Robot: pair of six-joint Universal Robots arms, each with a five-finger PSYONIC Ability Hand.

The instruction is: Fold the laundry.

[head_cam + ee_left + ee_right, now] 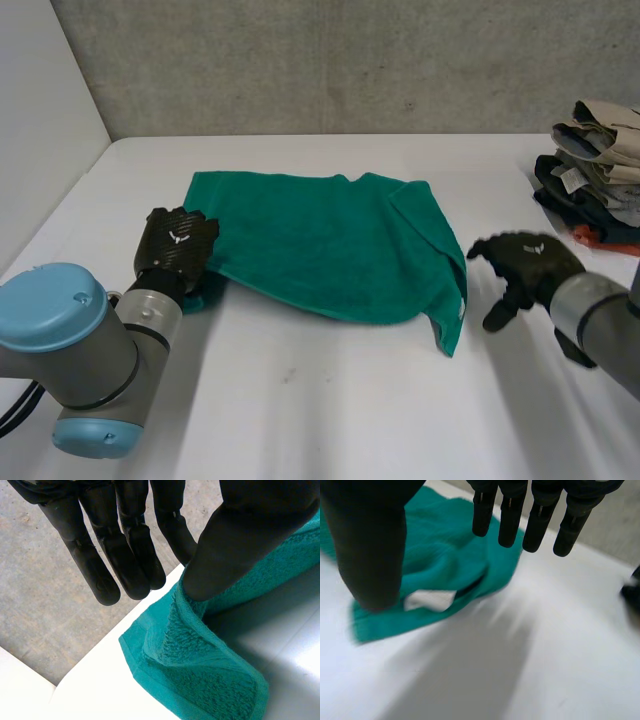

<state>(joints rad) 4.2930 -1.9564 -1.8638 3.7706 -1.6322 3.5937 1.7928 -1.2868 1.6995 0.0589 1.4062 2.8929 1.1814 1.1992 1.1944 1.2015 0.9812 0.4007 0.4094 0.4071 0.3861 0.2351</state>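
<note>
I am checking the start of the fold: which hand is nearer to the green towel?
Left. The left hand pinches the near left corner of the towel. The right hand is beside its right corner, apart from it, holding nothing.

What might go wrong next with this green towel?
The left hand pinches the green towel between its thumb and bent forefinger only, so the corner may slip. The right hand is off the towel; a one-sided lift could bunch it. The clothes pile sits near the right arm and could be knocked.
</note>
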